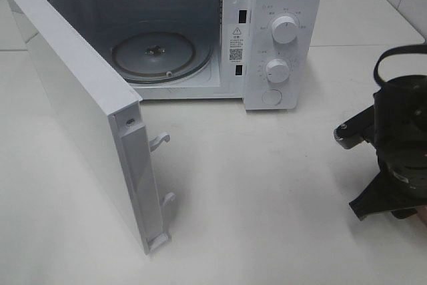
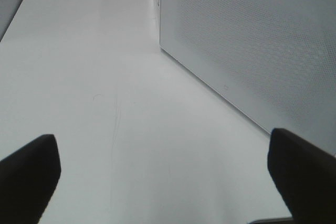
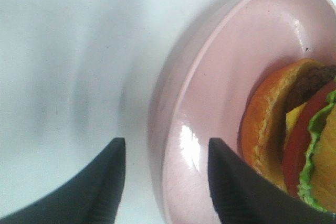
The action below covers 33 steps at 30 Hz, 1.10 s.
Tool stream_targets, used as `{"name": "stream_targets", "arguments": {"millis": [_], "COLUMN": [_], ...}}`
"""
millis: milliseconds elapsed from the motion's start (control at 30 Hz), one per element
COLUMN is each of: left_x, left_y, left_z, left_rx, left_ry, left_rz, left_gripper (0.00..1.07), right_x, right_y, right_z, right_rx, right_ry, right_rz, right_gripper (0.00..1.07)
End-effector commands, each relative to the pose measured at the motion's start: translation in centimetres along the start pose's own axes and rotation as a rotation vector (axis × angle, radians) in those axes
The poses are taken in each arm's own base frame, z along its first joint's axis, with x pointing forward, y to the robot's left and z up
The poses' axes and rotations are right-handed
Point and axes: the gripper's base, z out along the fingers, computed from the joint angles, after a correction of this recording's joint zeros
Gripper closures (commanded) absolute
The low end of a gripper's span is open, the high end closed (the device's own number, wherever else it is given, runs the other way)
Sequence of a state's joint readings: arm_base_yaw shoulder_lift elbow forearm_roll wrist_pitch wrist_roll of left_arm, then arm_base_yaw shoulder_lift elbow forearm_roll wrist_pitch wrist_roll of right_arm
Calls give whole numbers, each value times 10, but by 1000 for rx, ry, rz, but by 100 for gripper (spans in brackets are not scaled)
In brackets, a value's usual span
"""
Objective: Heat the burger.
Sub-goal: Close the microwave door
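Burger (image 3: 299, 145) tipped sideways on plate (image 3: 210, 103)

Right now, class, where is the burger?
Only the right wrist view shows it: the burger lies on the pink plate, beside the right gripper, whose jaws straddle the plate's rim.

Bright, even overhead light, soft shadow under the microwave door (image 1: 87, 118). Glare gleams on the pink plate (image 3: 210, 103); the table (image 3: 58, 66) beside it smears, blurred close-up.
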State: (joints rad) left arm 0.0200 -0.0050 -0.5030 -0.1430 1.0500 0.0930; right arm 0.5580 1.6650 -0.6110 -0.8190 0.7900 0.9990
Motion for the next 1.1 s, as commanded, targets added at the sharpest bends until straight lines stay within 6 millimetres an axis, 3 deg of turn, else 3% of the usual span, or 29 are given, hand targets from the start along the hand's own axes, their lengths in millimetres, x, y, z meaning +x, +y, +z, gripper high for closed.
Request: {"name": "stream_targets", "arguments": {"millis": [33,233,333,400,467,767,1100], "left_x": [1,1,1,1,1,1,1], "left_y": [-1,-1,-1,-1,-1,-1,-1], "left_z": [-2,-2,-2,-2,-2,-2,-2], "left_rx": [4,4,4,4,4,4,4], "left_ry": [-29,-29,-29,-29,-29,-29,-29], "left_rz": [-9,-9,-9,-9,-9,-9,-9], "left_gripper": [7,7,7,7,7,7,7], "right_x": [-2,6,8,16,19,52,86], "right_y": [-7,-18,-20,-30,-34,-62,-86], "right_z": [-16,-46,-51,-68,-73,-109,-127], "right_rx": [-74,-231,-253,-319,-336,-477,-525], "right_ry": [-15,-72,-85,-136,-147,-240,-296], "right_rz": [-28,-110,-115,-109,-102,-67,-19], "right_gripper": [57,46,43,31,30,32,32]}}
